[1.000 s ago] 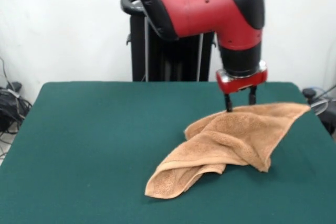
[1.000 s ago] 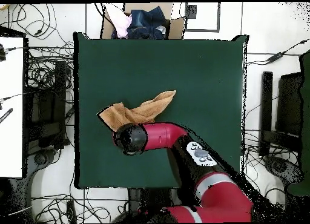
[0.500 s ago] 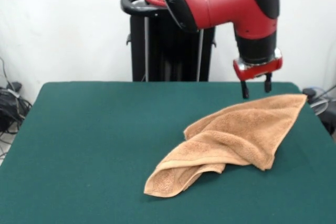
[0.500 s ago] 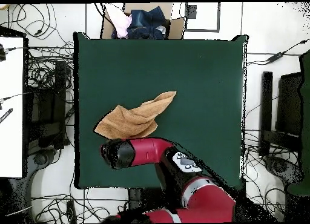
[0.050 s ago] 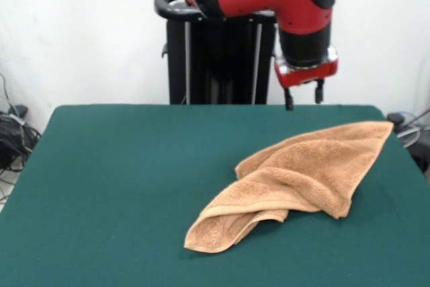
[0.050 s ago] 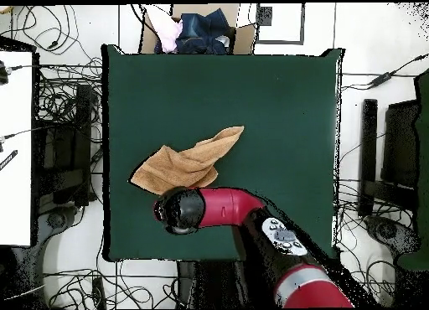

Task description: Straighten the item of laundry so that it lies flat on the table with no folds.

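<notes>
The tan towel (image 5: 295, 176) lies crumpled on the green table (image 5: 121, 186), right of centre in the front view. One corner stretches to the right edge, and a folded end bunches toward the front. In the overhead view the towel (image 6: 188, 162) sits left of centre. My gripper (image 5: 304, 99) hangs open and empty above the table's far side, clear of the towel, its two black fingers (image 5: 289, 98) pointing down. The overhead view shows only the arm's head (image 6: 180, 210), which covers the gripper.
A box of clothes (image 6: 194, 28) stands beyond the table's top edge in the overhead view. Cables cover the floor on both sides. The black pedestal (image 5: 215, 58) rises behind the table.
The gripper let go of the towel's far edge, rose, and has now shifted left and higher. The towel settled with its corner near the right edge.
</notes>
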Robot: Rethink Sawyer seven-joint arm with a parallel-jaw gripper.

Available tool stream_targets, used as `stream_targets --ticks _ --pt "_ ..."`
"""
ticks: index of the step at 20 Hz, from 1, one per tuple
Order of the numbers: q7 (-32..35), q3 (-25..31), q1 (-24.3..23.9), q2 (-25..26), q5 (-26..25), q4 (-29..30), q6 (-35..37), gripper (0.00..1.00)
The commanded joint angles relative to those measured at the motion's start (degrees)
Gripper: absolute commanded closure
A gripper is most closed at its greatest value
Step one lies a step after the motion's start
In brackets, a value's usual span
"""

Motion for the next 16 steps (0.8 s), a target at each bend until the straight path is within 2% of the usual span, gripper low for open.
stream_targets --ticks 1,9,13,16 --pt "3.17 -0.72 -2.16 -3.22 0.43 -3.58 7.89 0.0" --pt "3.13 0.17 -2.87 -1.37 -0.57 -6.74 7.66 0.0" --pt "3.17 0.33 -2.85 0.33 -0.99 -8.31 5.33 0.0" --pt "2.82 0.7 -2.77 0.1 -0.58 -9.88 6.87 0.0"
